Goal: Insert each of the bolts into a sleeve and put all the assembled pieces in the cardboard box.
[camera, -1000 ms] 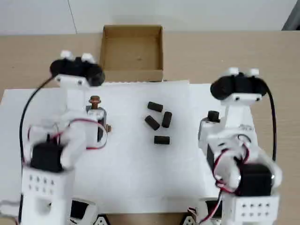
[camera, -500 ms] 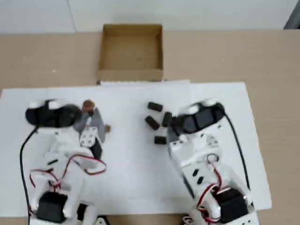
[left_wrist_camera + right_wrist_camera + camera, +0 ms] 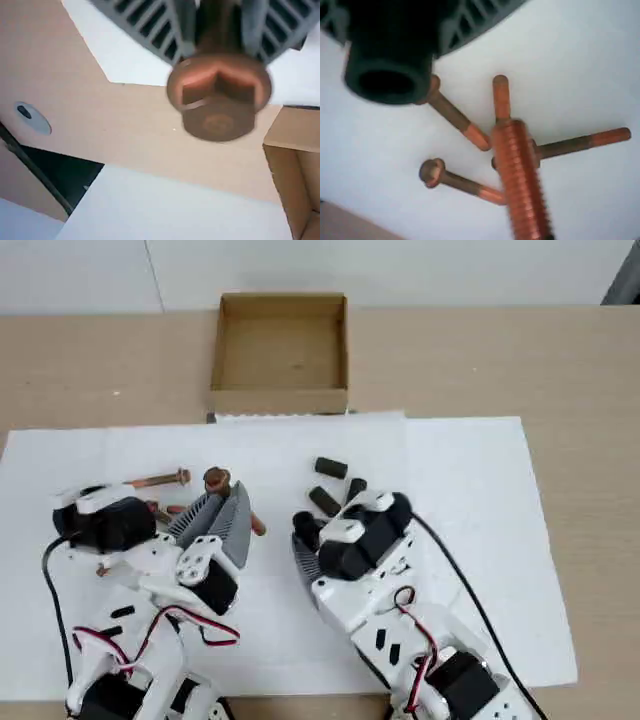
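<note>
Change: both your arms have come down from upright and now sit low over the white sheet (image 3: 480, 500), grippers facing each other.
Left gripper (image 3: 218, 498): clenched on a copper bolt (image 3: 218, 97), with its hex head at the fingertips.
Loose bolts (image 3: 158, 479): lying on the sheet just beside that arm, uncovered now that it has folded down.
Right gripper (image 3: 308, 537): grasping a black sleeve (image 3: 387, 75), with its open bore towards the held bolt's threaded shank, which is near but not in line.
Loose sleeves (image 3: 331, 468): three in sight just beyond the right gripper.
Cardboard box (image 3: 280, 400): at the far side of the table (image 3: 580, 370), with no assembled piece inside.
Meaning: you are set up for the first insertion, so line the shank up with the bore before pushing.
</note>
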Motion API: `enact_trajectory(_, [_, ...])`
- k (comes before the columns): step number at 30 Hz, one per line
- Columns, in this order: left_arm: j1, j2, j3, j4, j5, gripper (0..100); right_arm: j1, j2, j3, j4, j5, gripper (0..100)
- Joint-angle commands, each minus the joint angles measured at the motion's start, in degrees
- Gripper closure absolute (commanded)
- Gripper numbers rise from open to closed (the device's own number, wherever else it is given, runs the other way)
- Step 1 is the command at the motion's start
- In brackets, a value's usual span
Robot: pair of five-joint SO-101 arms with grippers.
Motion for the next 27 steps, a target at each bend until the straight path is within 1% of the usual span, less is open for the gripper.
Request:
enact_trajectory(1, [0.44,-1.49,-0.31,-2.02,0.7,99,-1.45,-2.68,0.79,-2.07,0.79,99.5])
enact_trajectory(6, [0.44,-3.08,-0.13,-3.78,0.7,99,-3.56,-7.52,4.31,-2.15,4.48,99.5])
enact_trajectory(12, [0.53,-2.9,-0.04,-4.66,0.7,99,-3.91,-7.25,5.01,-4.79,4.84,99.5])
enact_trajectory(17, [0.97,-3.08,0.75,-4.75,0.7,99,-6.46,-7.25,5.01,-4.79,8.88,99.5])
enact_trajectory(22, [4.22,-3.08,0.75,-4.57,0.7,99,-6.55,-7.25,5.1,-4.79,9.32,99.5])
enact_trajectory(27, [4.4,-2.99,0.75,-4.4,0.44,99,-6.37,-7.25,5.01,-4.79,9.32,99.5])
